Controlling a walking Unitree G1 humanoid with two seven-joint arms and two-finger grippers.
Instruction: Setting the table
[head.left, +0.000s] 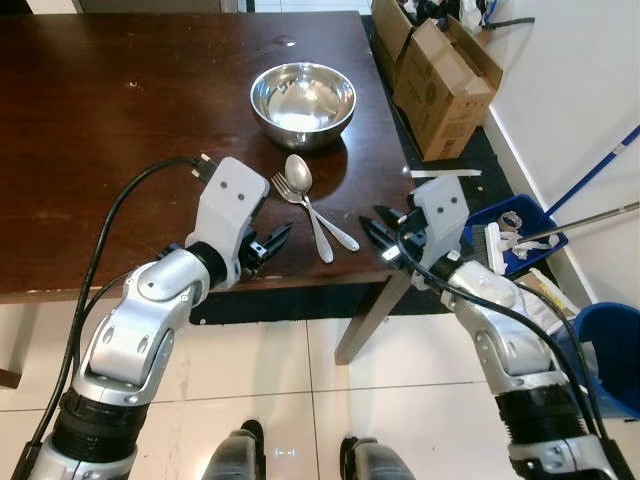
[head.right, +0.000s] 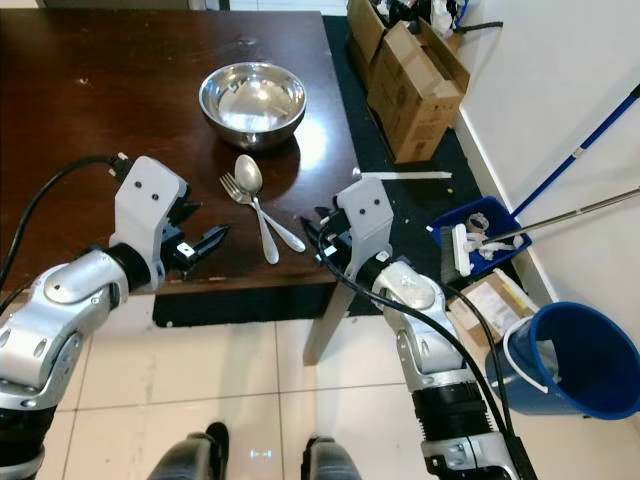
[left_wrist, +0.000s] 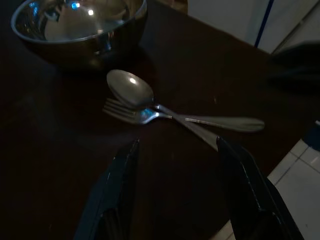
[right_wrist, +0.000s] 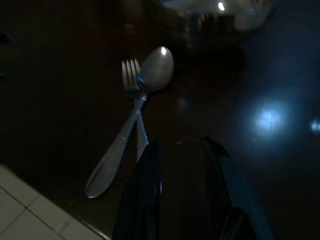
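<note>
Crossed silver metal spoon (head.left: 300, 176) and fork (head.left: 287, 190) are lying between the parted, empty left gripper (head.left: 270, 243) and right gripper (head.left: 378, 233); the wrist views are dim.

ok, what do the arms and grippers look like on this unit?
Both arms are silver with rounded, jointed segments and black bands at the lower joints. Each wrist carries a flat light-grey plate with small dark screws. Thick black cables loop along the outside of both arms. The left gripper and right gripper each have two long black fingers, glossy in the wrist views.
</note>
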